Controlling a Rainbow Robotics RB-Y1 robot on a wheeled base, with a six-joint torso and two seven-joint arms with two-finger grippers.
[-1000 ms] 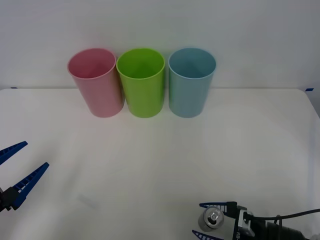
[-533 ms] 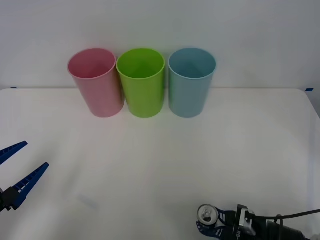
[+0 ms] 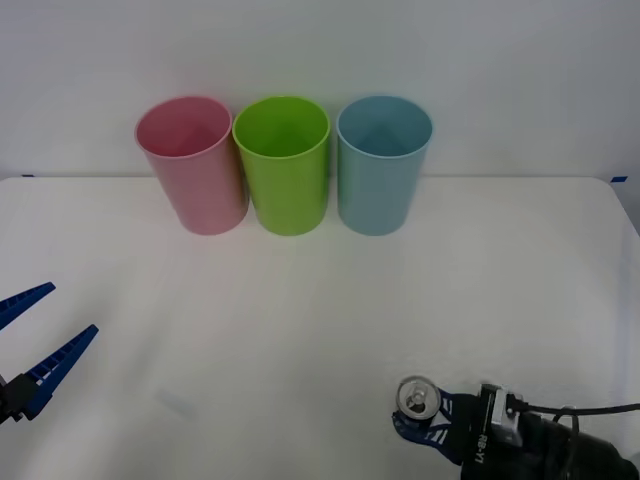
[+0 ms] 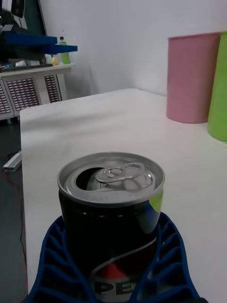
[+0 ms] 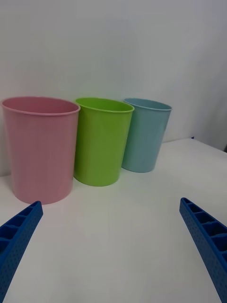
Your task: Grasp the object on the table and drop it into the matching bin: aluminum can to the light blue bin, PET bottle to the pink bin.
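Near the front edge of the white table (image 3: 300,330), on the robot's right side, the right gripper (image 3: 425,432) held the aluminum can (image 3: 417,398). Its two blue ribbed fingers (image 4: 59,265) were squeezed against both sides of the can's dark body. The can stood upright between them. From the right wrist view, the can (image 4: 111,222) had a silver top with a pull tab, and the drinking hole was open. Red and white marks showed low on its dark side. The can's bottom was a little above the table.

Far across the table, three tall cups stood in a row by the white wall. The pink bin (image 3: 192,165) was on the left, the lime green bin (image 3: 283,165) was in the middle, and the light blue bin (image 3: 381,165) was on the right. They stood just beside each other, all upright. The can was well apart from all three, on the same side as the light blue bin.

On the left side of the table, the left gripper (image 3: 28,345) hung above the tabletop. Its blue fingers (image 5: 203,236) were spread wide, with nothing between them. From the left wrist view, it pointed toward the three bins.
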